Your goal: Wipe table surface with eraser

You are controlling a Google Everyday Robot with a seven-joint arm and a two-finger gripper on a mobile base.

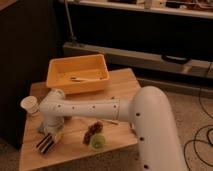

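Light-brown wooden table [117, 85] with visible grain. Orange bin [77, 75]. White arm [90, 107] dotted with dark holes; pale gripper [50, 135] by table's left front. Eraser [45, 144]: dark, white, reddish stripes. White cup [30, 105]. Green round object [97, 142]. Dark reddish cluster [91, 132].

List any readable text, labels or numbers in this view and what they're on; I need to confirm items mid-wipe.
None can be read.
Eraser: stripes only, no lettering visible; held down on the table surface by the shut gripper at the front-left.
Orange bin: plain walls.
Paper cup: no legible print.
Green item and dark cluster: too blurred to tell.
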